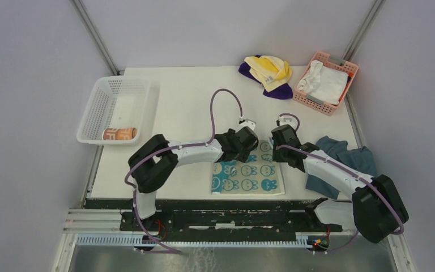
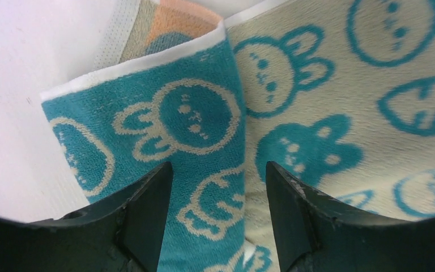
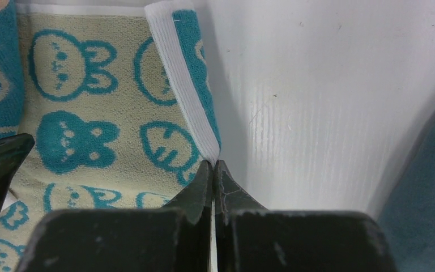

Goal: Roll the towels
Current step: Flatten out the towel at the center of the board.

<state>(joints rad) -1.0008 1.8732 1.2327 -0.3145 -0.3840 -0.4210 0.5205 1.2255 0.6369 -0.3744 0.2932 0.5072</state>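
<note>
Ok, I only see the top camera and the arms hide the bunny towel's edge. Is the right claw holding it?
Observer: Yes, the right wrist view shows the right gripper shut on the white hem of the bunny towel.
Child: And the left one?
Observer: The left gripper is open, jaws either side of a folded-over flap.
Child: What colour is it?
Observer: Teal with cream bunnies; the flat part is cream with teal bunnies.

Teal rabbit towel [image 1: 248, 177] at near table [image 1: 181, 107] edge — left arm [image 1: 195, 152], right arm [image 1: 334, 170] over far end; yellow towel [image 1: 269, 68] atop purple towel [image 1: 277, 92].
</note>
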